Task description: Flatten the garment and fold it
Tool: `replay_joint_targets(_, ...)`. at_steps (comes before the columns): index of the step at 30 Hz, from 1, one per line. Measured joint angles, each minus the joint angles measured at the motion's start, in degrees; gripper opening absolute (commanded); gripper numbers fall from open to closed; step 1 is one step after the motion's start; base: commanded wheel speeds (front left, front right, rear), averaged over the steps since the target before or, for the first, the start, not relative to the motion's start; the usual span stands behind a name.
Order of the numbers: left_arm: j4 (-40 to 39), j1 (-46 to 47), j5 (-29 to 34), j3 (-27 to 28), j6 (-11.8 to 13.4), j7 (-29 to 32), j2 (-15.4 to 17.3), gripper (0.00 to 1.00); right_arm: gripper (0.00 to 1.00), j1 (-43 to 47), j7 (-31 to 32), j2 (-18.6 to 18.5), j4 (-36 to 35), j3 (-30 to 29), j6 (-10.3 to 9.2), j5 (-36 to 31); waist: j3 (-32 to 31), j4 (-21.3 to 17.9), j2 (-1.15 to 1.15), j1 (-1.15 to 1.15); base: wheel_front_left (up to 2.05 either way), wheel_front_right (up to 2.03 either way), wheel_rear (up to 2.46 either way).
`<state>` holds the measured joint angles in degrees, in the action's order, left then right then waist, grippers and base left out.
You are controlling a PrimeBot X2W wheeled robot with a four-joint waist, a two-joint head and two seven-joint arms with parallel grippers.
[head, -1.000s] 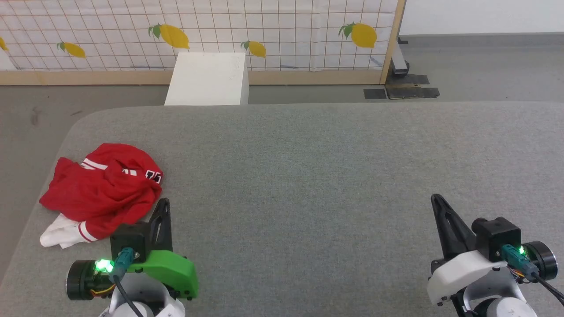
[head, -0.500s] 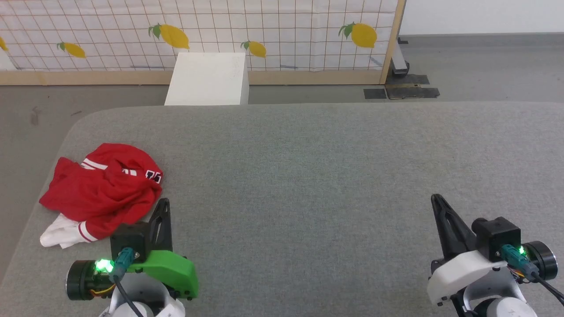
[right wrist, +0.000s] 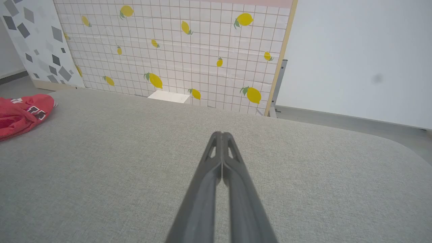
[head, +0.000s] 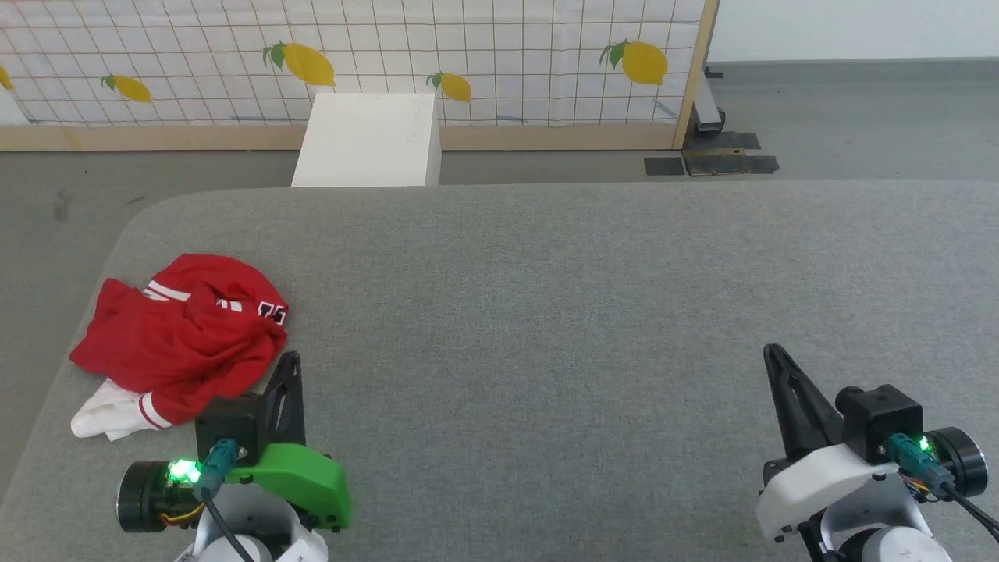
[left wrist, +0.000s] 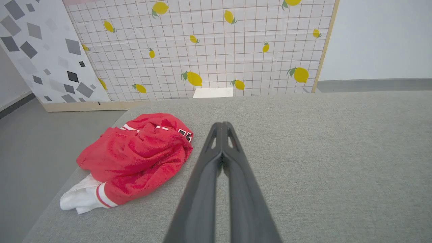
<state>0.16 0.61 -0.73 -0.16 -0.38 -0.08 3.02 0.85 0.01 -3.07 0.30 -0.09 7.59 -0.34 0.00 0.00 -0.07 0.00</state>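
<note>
Nothing has changed from the earlier frames: the shirt, both arms and the camera are all where they were a second ago.

The shirt (head: 179,336) lies crumpled in a heap near the left end of the grey bench (head: 546,312), close to its rounded far-left corner. It is mostly red. A white sleeve with a red-and-white striped band pokes out at the near edge of the heap, and a bit of black, white-edged lettering shows on the far right side. In the left wrist view the shirt (left wrist: 138,155) sits just left of the fingers, and in the right wrist view a part of it (right wrist: 20,114) shows at the left edge.

The left pincer (head: 290,359) is just beside the shirt's right edge, apart from it, with its fingers pressed fully together and holding nothing; the left wrist view shows its tips (left wrist: 221,124) meeting. The right pincer (head: 771,351) is well away near the right end of the bench, likewise closed tight (right wrist: 221,133) and empty.

Beyond the bench, a white box (head: 367,140) stands on the floor against a lemon-patterned screen (head: 499,47).
</note>
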Motion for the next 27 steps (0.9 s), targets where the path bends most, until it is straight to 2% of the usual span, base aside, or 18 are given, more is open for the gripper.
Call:
replay_joint_targets(1,0.0,0.0,0.0,0.0,0.0,0.0,0.0,0.00,0.00,0.0,0.0,0.0,0.0,0.0,0.00,0.0,0.0,0.0,0.00,0.00,0.00,0.00,0.00)
replay_joint_targets(2,0.0,0.0,0.0,0.0,0.0,0.0,0.0,1.00,1.00,0.0,0.0,0.0,0.0,0.0,0.00,0.0,0.0,0.0,0.00,0.00,0.00,0.00,0.00)
replay_joint_targets(27,1.4,0.0,-1.4,-1.4,0.0,-2.1,0.0,1.00,1.00,0.0,-2.1,0.0,1.2,-0.4,0.00,0.6,0.0,0.0,0.01,0.00,0.00,0.00,0.00)
